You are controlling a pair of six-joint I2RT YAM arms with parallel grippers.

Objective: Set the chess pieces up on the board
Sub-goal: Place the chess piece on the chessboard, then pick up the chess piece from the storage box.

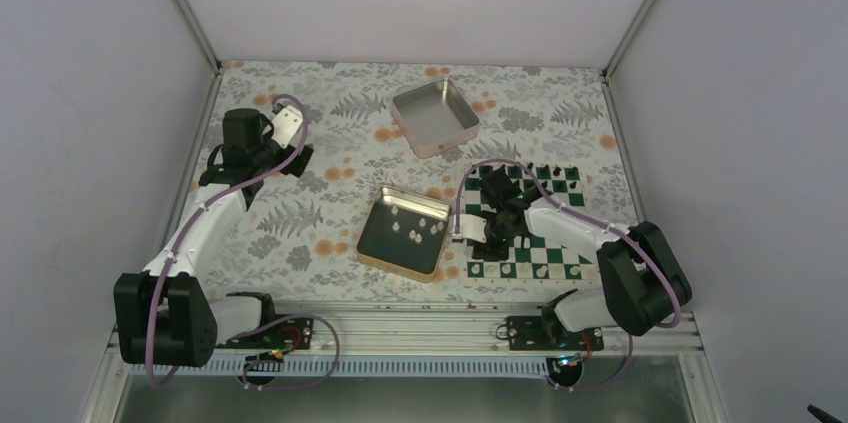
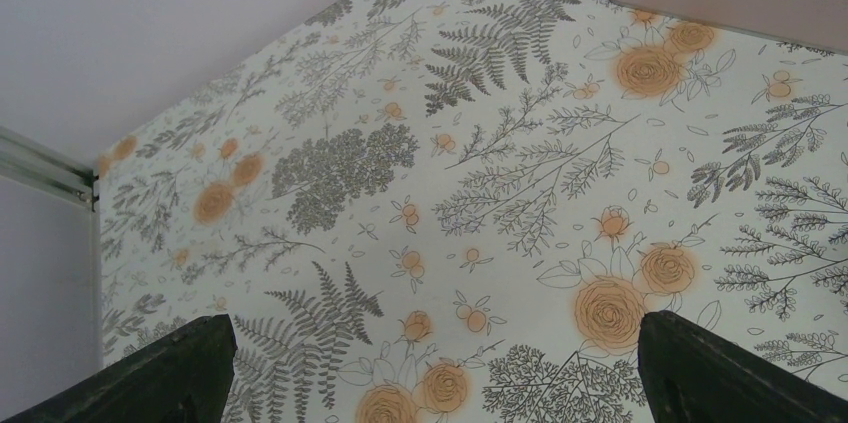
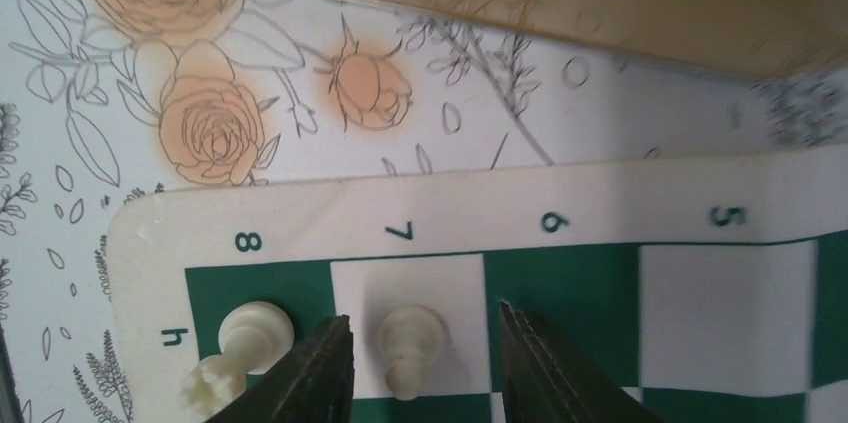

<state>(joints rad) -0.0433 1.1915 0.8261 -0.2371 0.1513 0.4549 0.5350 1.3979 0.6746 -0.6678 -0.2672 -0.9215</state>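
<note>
My right claw [image 3: 421,315] stands apart around an upright pawn [image 3: 410,343] on the board [image 3: 640,198]: placing, I judge. Next I must rise straight. Left claw [image 2: 430,318] also apart.

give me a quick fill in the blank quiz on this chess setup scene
1. The right end effector straddles a cream piece on the board, in the column marked ___.
2. The neighbouring cream piece at h8 rests on a dark ___ square.
3. The near tin holds loose cream pieces, while the far tin is ___.
4. The left end effector, open over the tablecloth, holds ___.

Missing words: 7; green; empty; nothing.
</note>
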